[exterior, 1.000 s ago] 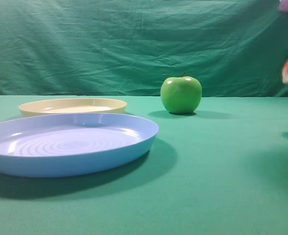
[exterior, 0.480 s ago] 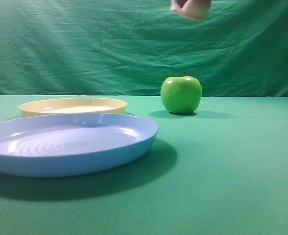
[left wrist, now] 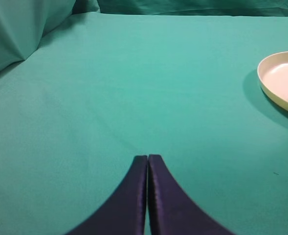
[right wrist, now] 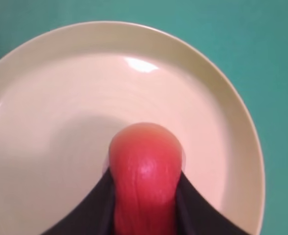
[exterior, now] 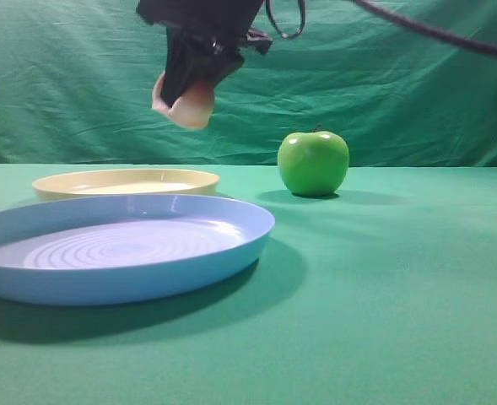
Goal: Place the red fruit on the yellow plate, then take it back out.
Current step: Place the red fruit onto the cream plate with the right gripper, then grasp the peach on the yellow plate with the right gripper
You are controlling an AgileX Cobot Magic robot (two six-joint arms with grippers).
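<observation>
off to the left, the left gripper (left wrist: 147, 169) sits idle over bare green cloth, its jaws pressed together on nothing. next along, the blue plate (exterior: 121, 283) in front holds nothing, and the yellow plate (exterior: 126, 180) behind it is likewise unfilled. above the yellow plate the right gripper (exterior: 199, 80) hangs in the air, clamped on the red fruit (exterior: 185, 103); in the wrist view the fruit (right wrist: 144, 176) sits between the dark fingers over the plate's middle (right wrist: 51, 127). this looks like the carry stage of placing: the next move calls for a straight descent, then letting go once the fruit touches. further right, the green apple (exterior: 313, 163) stands alone on the table.
</observation>
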